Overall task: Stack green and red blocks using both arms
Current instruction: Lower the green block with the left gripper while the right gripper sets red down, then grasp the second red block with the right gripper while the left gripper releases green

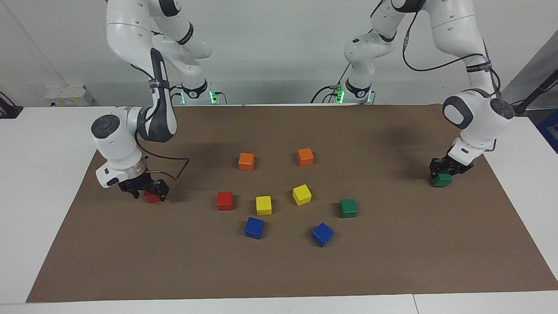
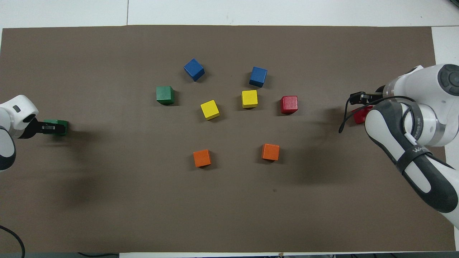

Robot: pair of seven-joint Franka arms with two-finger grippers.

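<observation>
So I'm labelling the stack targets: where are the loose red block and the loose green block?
loose red block [image 1: 224, 200], facing view, front face.
loose green block [image 1: 348, 208], facing view, front face.

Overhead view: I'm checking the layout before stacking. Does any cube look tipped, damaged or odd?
Nothing tipped or damaged. Only one blue cube and one yellow cube sit turned askew to the mat.
</observation>
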